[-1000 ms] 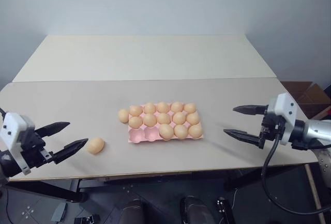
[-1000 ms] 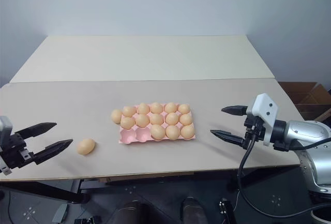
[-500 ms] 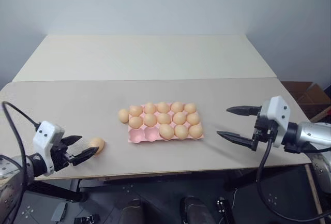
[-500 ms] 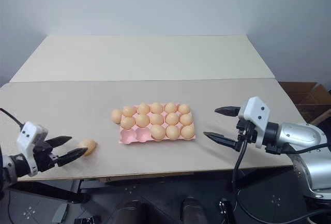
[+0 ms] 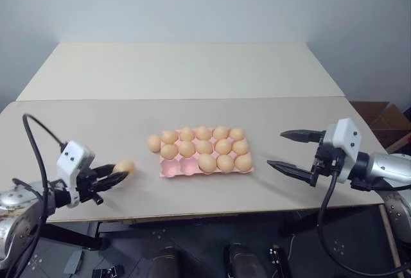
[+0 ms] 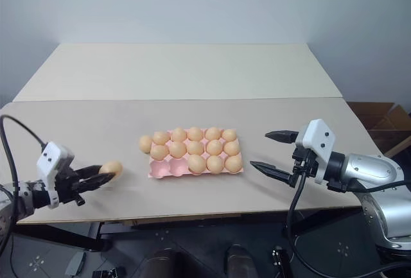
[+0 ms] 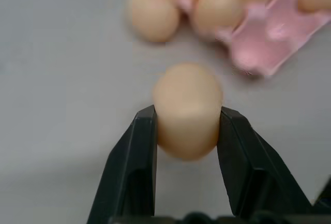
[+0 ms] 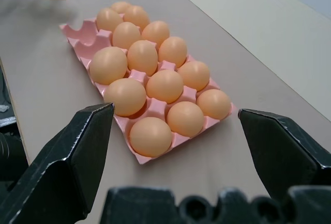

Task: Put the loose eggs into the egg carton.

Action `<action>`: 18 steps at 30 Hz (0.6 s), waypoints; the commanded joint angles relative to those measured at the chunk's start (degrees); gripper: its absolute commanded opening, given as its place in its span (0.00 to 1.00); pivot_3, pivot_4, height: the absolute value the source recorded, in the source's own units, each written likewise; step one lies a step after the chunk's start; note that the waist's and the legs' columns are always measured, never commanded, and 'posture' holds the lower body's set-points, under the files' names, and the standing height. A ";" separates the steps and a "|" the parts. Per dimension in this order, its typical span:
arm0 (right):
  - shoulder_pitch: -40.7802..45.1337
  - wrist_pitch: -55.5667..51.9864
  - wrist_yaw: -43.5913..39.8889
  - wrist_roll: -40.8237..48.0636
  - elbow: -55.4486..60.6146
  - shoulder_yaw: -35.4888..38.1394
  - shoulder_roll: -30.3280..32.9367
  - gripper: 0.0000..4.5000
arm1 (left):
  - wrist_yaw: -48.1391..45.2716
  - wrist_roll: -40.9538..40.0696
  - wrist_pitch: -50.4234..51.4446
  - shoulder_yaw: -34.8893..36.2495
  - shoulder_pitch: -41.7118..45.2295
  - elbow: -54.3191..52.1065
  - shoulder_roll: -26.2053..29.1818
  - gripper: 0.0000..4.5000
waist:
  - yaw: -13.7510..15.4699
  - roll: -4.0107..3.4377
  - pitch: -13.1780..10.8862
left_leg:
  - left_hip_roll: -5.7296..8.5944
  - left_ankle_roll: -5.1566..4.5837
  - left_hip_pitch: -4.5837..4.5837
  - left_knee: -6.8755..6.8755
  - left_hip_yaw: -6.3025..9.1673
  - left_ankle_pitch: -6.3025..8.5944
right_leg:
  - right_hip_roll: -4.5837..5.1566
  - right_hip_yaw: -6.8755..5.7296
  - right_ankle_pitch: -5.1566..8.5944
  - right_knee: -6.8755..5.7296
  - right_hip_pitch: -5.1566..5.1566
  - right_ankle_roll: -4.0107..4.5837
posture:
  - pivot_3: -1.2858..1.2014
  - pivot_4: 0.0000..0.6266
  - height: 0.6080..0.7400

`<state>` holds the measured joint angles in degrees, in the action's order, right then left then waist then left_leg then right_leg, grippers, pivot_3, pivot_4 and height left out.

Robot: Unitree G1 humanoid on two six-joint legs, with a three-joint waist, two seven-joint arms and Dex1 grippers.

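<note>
One loose egg [image 7: 187,109] sits clamped between the two black fingers of the left gripper [image 5: 114,176], near the counter's [image 5: 192,72] front left, well apart from the pink egg carton [image 5: 182,169]. A second loose egg [image 5: 153,143] lies on the counter touching the carton's left end. The carton's two front-left cups are bare. The right gripper [image 5: 290,151] hangs wide apart, holding nothing, right of the carton.

I see a pale grey wall [image 5: 205,2] behind; a cream table [image 5: 180,69] butts against the far edge of my beige bench [image 5: 96,130]; a cardboard box [image 5: 379,116] sits at the right; dark floor [image 6: 192,252] shows below the near edge.
</note>
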<state>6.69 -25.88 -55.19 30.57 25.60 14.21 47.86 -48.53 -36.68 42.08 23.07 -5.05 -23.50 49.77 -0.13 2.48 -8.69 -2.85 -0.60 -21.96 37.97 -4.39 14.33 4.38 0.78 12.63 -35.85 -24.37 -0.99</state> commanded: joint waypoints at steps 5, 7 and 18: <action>2.88 0.70 1.49 0.33 0.91 -0.68 -0.39 1.00 | -0.40 1.00 -2.45 -14.87 14.46 -0.96 -5.22 0.37 | 0.72 0.00 0.02 | 0.07 0.00 0.07 0.05 -0.01 -0.01 | -0.01 0.04 -0.07 0.00 0.12 -0.10 | 0.52 0.24 1.00; 3.04 0.72 1.80 0.26 1.03 -0.80 -0.40 1.00 | -0.42 3.15 -2.89 -19.75 17.27 0.07 -7.09 0.37 | 0.71 0.01 0.02 | 0.07 0.00 -0.01 0.08 0.03 -0.01 | -0.04 0.02 -0.15 0.01 0.10 -0.23 | 0.52 0.24 1.00; 2.04 -0.55 4.59 1.15 3.10 -0.17 -0.49 1.00 | 1.33 8.61 1.82 -30.14 25.81 3.10 -9.90 0.66 | 0.38 0.02 0.02 | 0.09 -0.02 -0.07 0.08 0.20 0.00 | -0.08 0.00 -0.14 0.04 0.07 -0.27 | 0.52 0.24 1.00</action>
<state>8.38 -26.16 -51.41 30.59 26.85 12.25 47.43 -46.65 -28.00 44.09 -8.15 19.60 -19.07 39.14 0.25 2.50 -8.67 -2.76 -0.63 -22.03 38.05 -4.19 14.32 4.30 0.78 12.49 -35.80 -24.30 -1.25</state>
